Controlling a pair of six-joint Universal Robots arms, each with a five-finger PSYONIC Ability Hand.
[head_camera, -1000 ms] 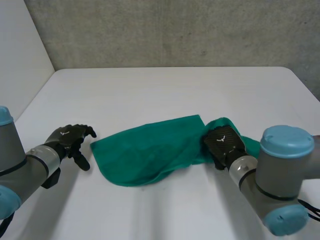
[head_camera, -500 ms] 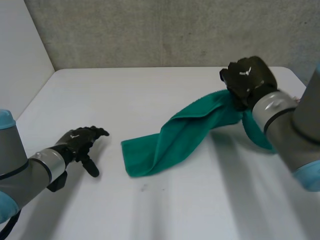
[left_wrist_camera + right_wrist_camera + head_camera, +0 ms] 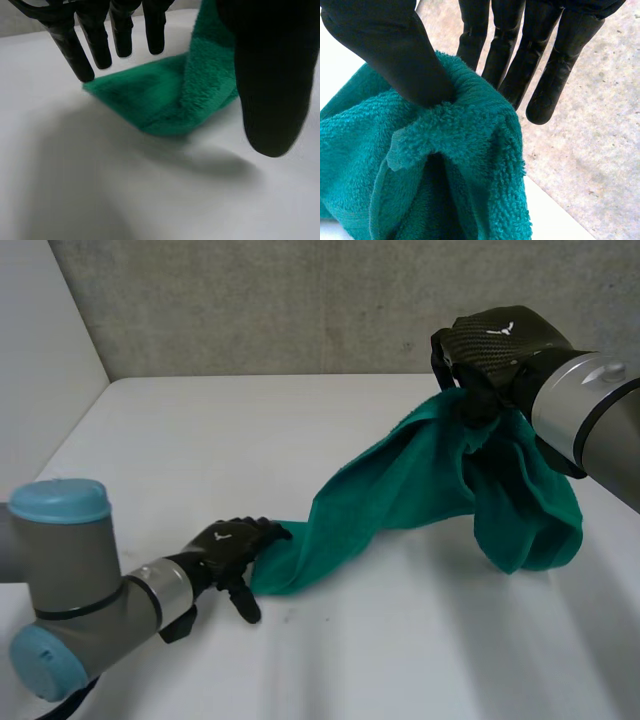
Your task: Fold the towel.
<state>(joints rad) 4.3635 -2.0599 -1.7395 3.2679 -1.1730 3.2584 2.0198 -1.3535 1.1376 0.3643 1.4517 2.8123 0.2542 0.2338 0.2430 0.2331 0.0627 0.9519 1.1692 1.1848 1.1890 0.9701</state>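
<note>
While right hand (image 3: 500,340) pinches towel (image 3: 400,490) aloft, left hand (image 3: 225,543) is outstretched.

The towel (image 3: 400,490) was green terry cloth, thick and fuzzy, with rough loops along its hem. The table (image 3: 250,440) beneath was smooth, matt white. The right hand (image 3: 500,345) looked like hard black plastic with a woven, faintly glossy back; the left hand (image 3: 228,543) was duller. The wall (image 3: 300,310) was rough grey concrete.

A white smooth table (image 3: 300,430) with a rounded far corner stands against a grey rough concrete wall (image 3: 300,300). A plain white side wall (image 3: 40,350) meets it at the left. The light is soft and even.
</note>
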